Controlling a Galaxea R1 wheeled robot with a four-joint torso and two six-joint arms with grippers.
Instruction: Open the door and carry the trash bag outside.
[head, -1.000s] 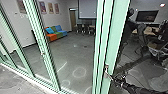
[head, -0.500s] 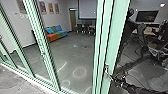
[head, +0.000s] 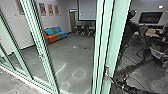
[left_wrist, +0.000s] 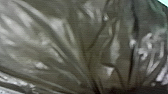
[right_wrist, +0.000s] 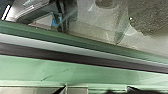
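One trash bag (left_wrist: 75, 45), olive-brown and shiny, close up in the left wrist view. Creases run in from a wide spread and draw together toward a dark gathered part; the bag's outline is cut off, so its long axis and which way its mouth faces can't be told. Left pincer: hidden, opening and hold can't be told.

Head view, far left: green-framed glass panels (head: 41, 50) in a slanting row, pale sill (head: 30, 82) along their foot. Grey paving (head: 8, 77) on the near left side of that sill.

Middle: broad stretch of grey floor (head: 72, 53), bright rings of light on it, running back to an orange, green and blue sofa (head: 55, 34) at the far left. Framed pictures (head: 42, 9) on the wall above; hanging screen (head: 86, 10) and chairs (head: 83, 31) at the far side.

Right of middle: green door (head: 113, 37), long axis upright, its edge profiles parallel. Metal handle (head: 106, 74) low on it, plate upright, lever slanting right and nearer. Right pincer (head: 115, 83) beside the lever, dark arm coming from the near right. How far it is open, and whether it has hold of the lever: can't be told. Right wrist view has the door's green edge close by.

Far right: table (head: 150, 32) beyond the glass.
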